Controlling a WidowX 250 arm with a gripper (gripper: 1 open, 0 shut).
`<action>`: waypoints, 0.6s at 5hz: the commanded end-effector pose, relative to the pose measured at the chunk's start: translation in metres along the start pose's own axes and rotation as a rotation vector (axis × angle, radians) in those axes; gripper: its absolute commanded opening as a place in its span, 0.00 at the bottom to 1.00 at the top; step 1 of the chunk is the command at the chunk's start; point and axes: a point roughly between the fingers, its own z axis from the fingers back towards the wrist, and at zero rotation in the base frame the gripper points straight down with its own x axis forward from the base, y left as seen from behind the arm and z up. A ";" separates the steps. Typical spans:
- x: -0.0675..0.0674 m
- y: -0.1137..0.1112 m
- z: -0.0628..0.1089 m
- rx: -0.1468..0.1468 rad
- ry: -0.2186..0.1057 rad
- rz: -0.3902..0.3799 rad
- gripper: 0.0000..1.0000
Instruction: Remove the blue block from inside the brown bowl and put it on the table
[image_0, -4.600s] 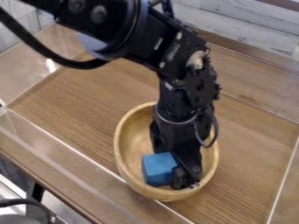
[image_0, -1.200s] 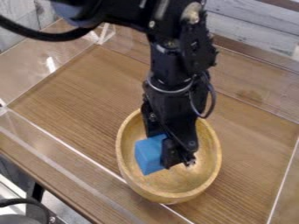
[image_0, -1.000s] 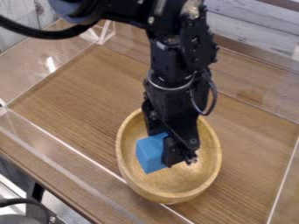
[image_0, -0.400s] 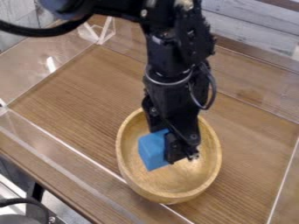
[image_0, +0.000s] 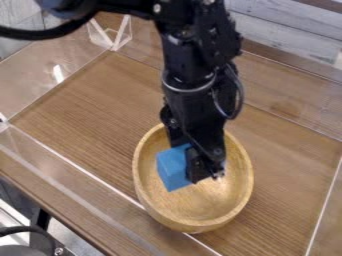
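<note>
black arm reaching down from top of view, tool (image_0: 193, 162) pointing downward, shut.

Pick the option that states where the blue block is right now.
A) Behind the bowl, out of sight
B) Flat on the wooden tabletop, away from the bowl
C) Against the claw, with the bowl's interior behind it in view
C: the blue block shows against the claw, with the inside of the brown bowl behind it.

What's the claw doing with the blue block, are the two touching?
Touching: the camera view shows the gripper closed on the blue block, its dark fingers pressed against the block's side with no gap between.
</note>
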 end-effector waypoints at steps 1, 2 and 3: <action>0.003 0.016 0.018 0.033 -0.049 0.029 0.00; 0.000 0.033 0.024 0.049 -0.055 0.042 0.00; -0.003 0.059 0.031 0.074 -0.057 0.091 0.00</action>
